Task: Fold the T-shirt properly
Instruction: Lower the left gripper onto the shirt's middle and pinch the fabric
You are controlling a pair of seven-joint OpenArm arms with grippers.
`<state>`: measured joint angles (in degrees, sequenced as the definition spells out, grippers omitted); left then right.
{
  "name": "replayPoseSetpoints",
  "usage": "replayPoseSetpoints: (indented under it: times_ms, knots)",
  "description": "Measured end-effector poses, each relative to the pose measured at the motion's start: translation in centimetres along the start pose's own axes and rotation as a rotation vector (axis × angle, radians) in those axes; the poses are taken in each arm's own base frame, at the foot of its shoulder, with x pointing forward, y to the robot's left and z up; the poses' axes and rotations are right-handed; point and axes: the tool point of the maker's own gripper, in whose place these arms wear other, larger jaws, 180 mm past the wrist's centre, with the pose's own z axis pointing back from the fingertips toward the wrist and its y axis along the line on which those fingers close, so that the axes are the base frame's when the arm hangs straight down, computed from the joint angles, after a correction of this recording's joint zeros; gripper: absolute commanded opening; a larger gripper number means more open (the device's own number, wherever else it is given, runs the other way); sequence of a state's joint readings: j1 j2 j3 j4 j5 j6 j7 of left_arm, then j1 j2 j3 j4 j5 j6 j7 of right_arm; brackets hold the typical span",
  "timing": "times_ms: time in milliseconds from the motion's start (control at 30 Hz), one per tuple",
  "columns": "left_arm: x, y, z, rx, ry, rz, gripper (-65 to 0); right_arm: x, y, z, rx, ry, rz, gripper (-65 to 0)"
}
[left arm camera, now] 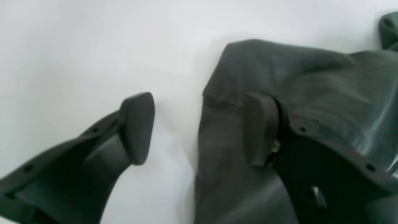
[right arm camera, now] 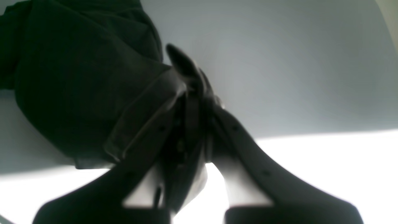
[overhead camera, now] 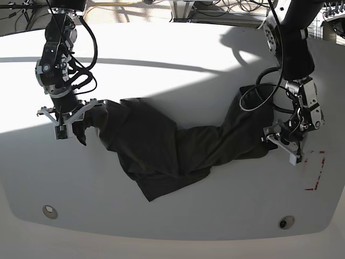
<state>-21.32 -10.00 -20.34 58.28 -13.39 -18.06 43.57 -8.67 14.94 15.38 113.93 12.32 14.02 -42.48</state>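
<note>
The dark T-shirt (overhead camera: 161,145) lies crumpled in a long band across the middle of the white table (overhead camera: 172,70). On the base view's left, my right gripper (overhead camera: 75,123) is shut on one end of it, and the wrist view shows a hemmed edge (right arm camera: 140,115) of the T-shirt (right arm camera: 77,87) pinched at the right gripper (right arm camera: 186,77). On the base view's right, my left gripper (overhead camera: 283,143) stands open at the shirt's other end. In its wrist view the left gripper (left arm camera: 199,129) straddles the cloth's edge: one pad (left arm camera: 259,129) is over the T-shirt (left arm camera: 311,77), the other over bare table.
Red tape marks (overhead camera: 317,172) sit on the table just right of my left gripper. Two round holes (overhead camera: 49,211) (overhead camera: 286,222) lie near the curved front edge. Cables and stands crowd the back edge.
</note>
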Motion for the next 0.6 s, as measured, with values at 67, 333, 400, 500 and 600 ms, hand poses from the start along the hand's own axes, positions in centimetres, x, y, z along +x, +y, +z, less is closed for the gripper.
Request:
replayPoseSetpoints:
  times_ms: [67,333,400,500,600]
  knots:
    - [0.0,-0.6,-0.5,-0.014,-0.002,0.012,-23.5,0.0,0.0,0.0,-0.001,0.001,0.0,-63.6]
    - [-0.7,-5.1,-1.8,-0.154,0.003,-0.056,-24.3,0.0,0.0,0.0,-0.001,0.0,0.0,-63.6]
    - [-1.2,-6.5,-2.1,-0.188,0.016,-0.091,-26.1,0.0,0.0,0.0,-0.001,0.0,0.0,-63.6]
    - [-2.1,-8.0,-2.3,-0.223,0.043,-0.142,-39.4,0.0,0.0,0.0,-0.002,0.0,0.0,-63.6]
    - [-2.9,-9.1,-2.3,-0.256,0.057,-0.165,-57.5,0.0,-0.1,0.0,-0.003,0.0,-0.001,-63.6]
